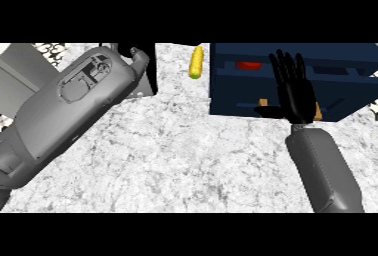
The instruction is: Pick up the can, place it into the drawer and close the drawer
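Observation:
A dark blue drawer (236, 95) stands open at the upper right of the counter. A small red can (249, 65) shows inside it, near its back. My right hand (294, 95) is open, fingers straight and pointing away from me, lying over the drawer's front part, right of the can and apart from it. My left forearm crosses the upper left, and only a bit of my left hand (138, 53) shows at the top edge; its hold is hidden.
A yellow corn cob (196, 62) lies on the marbled counter (184, 150) just left of the drawer. A grey panel (22, 75) sits at the far left behind my left forearm. Tan handle pieces (262, 102) show at the drawer's front.

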`<state>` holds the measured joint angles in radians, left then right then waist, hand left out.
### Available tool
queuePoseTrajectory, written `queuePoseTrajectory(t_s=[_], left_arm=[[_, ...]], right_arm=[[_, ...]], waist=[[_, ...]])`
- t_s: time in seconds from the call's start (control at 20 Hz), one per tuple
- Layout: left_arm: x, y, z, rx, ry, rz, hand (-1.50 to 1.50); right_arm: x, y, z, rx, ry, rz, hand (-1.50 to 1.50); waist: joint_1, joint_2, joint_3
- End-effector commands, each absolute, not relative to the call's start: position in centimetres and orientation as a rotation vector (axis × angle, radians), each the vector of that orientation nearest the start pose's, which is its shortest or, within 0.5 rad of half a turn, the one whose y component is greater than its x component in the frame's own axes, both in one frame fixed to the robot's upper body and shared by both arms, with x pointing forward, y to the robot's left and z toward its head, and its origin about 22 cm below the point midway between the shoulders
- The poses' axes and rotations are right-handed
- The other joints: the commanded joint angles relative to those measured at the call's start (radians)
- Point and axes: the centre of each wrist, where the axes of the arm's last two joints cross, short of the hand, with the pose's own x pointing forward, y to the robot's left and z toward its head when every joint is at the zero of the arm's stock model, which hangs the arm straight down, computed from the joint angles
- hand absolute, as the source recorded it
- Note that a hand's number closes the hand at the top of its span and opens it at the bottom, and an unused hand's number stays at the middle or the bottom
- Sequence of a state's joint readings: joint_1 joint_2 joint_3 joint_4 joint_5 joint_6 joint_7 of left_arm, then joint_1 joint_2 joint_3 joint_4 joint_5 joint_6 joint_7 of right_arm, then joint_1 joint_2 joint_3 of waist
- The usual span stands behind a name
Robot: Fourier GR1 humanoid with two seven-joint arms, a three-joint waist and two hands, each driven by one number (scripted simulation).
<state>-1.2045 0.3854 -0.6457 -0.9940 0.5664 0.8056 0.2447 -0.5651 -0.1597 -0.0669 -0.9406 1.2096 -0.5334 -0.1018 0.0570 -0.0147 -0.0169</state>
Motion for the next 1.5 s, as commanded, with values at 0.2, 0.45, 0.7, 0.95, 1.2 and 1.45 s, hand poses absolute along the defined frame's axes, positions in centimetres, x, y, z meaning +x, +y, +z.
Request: queuePoseTrajectory(t_s=[0.2,0.45,0.7,0.95,1.2,1.45], left_arm=[[39.0,11.6,20.7,0.245,-1.718,-0.060,-1.50],[38.1,14.1,19.8,0.246,-1.735,-0.074,-1.50],[36.8,12.6,19.3,0.222,-1.747,-0.070,-1.50],[36.3,14.0,18.0,0.234,-1.721,-0.097,-1.50],[35.7,15.5,16.1,0.240,-1.731,-0.093,-1.50],[35.7,16.4,17.6,0.237,-1.732,-0.086,-1.50]], right_arm=[[40.1,-20.7,0.5,-1.332,-1.673,0.875,-1.50],[42.5,-21.7,2.8,-1.365,-1.660,0.835,-1.50],[43.7,-21.2,4.2,-1.393,-1.680,0.825,-1.50],[45.5,-20.1,7.7,-1.382,-1.668,0.832,-1.50],[45.7,-21.0,7.8,-1.385,-1.674,0.795,-1.50],[46.2,-20.5,9.1,-1.320,-1.711,0.824,-1.50]], waist=[[0.017,0.024,0.019],[0.027,0.031,0.019],[0.040,0.037,0.020],[0.034,0.040,0.019],[0.041,0.047,0.019],[0.030,0.042,0.020]])
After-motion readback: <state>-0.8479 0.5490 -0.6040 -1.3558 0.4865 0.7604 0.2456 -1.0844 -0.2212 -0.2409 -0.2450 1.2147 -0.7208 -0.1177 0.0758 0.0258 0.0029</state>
